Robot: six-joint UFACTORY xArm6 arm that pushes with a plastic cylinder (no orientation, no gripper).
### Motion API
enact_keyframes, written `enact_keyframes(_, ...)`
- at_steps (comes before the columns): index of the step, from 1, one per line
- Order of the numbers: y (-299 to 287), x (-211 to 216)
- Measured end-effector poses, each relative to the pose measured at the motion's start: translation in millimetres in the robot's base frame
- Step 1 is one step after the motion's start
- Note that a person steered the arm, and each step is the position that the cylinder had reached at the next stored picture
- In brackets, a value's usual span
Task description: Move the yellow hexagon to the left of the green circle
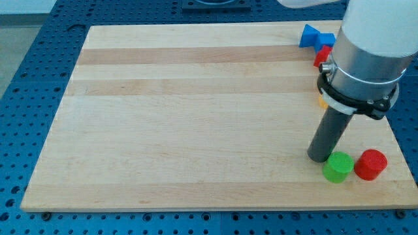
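Observation:
The green circle lies near the board's bottom right. My tip rests on the board just to the left of it and slightly above, almost touching it. A sliver of yellow-orange shows at the arm's left edge, mostly hidden behind the arm; its shape cannot be made out. The rod rises from the tip to the white and grey arm body at the view's top right.
A red circle sits right of the green circle, touching it. A blue block and a red block lie at the board's top right, partly hidden by the arm. The wooden board lies on a blue perforated table.

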State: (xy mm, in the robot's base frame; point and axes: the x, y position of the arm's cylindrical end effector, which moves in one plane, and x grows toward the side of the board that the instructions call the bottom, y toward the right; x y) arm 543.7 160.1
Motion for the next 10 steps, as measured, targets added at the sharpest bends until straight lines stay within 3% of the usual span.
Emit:
enact_keyframes(1, 2.1, -25.8)
enact_keyframes(4, 122.3, -101.8)
enact_keyframes(5, 105.9, -135.8)
enact_keyframes(7, -14.7, -122.7)
enact_keyframes(8, -29.3, -102.2)
enact_keyframes(10, 24.1, -149.9)
